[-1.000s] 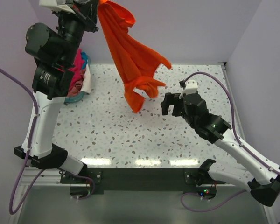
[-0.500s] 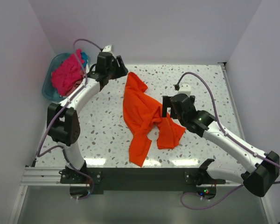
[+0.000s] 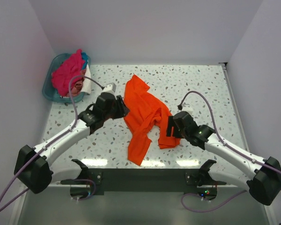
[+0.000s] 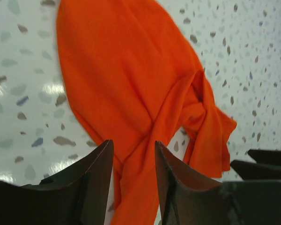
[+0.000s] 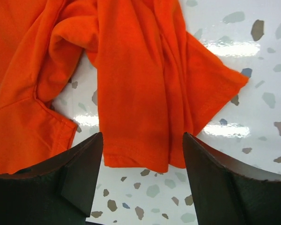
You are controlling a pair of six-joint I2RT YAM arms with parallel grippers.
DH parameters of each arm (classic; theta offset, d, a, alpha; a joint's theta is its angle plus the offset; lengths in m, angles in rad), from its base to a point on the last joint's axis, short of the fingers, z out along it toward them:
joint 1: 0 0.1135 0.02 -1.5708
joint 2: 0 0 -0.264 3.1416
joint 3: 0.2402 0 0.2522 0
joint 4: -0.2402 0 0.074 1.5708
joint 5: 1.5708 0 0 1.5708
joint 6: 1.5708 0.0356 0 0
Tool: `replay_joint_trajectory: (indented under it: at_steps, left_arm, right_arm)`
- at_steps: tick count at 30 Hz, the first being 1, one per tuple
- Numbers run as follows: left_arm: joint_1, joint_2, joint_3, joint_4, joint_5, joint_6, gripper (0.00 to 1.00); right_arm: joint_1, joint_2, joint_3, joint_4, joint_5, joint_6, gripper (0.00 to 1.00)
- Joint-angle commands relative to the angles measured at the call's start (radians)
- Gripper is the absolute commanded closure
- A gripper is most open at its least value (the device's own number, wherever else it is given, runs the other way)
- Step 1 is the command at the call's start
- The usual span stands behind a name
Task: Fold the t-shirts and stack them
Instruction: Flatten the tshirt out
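The orange t-shirt (image 3: pixel 143 112) lies crumpled and twisted in the middle of the table, one long end trailing toward the near edge. My left gripper (image 3: pixel 124 111) hovers at its left edge, open; in the left wrist view the orange t-shirt (image 4: pixel 131 79) shows below and between the parted fingers of the left gripper (image 4: pixel 133 141). My right gripper (image 3: pixel 169 127) is at the shirt's lower right part. It stands open in the right wrist view, where the right gripper (image 5: pixel 143 134) straddles a hemmed edge of the shirt (image 5: pixel 136 93) without touching it.
A teal basket (image 3: pixel 49 90) stands at the far left corner, holding a magenta-pink t-shirt (image 3: pixel 66 75) with white cloth (image 3: pixel 86 85) and a bit of blue (image 3: pixel 85 58). Purple walls close in the speckled table (image 3: pixel 201 84) on three sides.
The left gripper held the orange shirt high a second ago, then let go; the shirt now lies on the table. Both arms came nearer. The right jaws have narrowed a little.
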Motion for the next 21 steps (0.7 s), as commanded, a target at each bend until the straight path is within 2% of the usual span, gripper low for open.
replay_joint_trajectory:
  at_steps: [1,4,5,10,16,21]
  left_arm:
    - [-0.130,-0.037,-0.132,-0.040,-0.051,-0.081,0.57]
    - [-0.213,-0.068,-0.170,-0.049,-0.069,-0.091,0.58]
    - [-0.271,-0.079,-0.178,-0.065,-0.078,-0.099,0.58]
    - [-0.399,-0.079,-0.212,-0.111,-0.077,-0.143,0.51]
    - [-0.482,-0.083,-0.273,-0.146,-0.100,-0.203,0.45]
    - [-0.511,-0.077,-0.299,-0.138,-0.085,-0.225,0.42]
  right_arm:
    - [0.019,0.060,0.012,0.111,-0.085,0.052,0.29]
    - [0.047,0.116,0.037,0.128,-0.071,0.045,0.34]
    - [0.065,0.152,0.052,0.134,-0.066,0.045,0.34]
    - [0.113,0.246,0.080,0.157,-0.048,0.051,0.35]
    - [0.134,0.331,0.095,0.174,-0.026,0.060,0.37]
    - [0.136,0.352,0.070,0.176,-0.019,0.074,0.47]
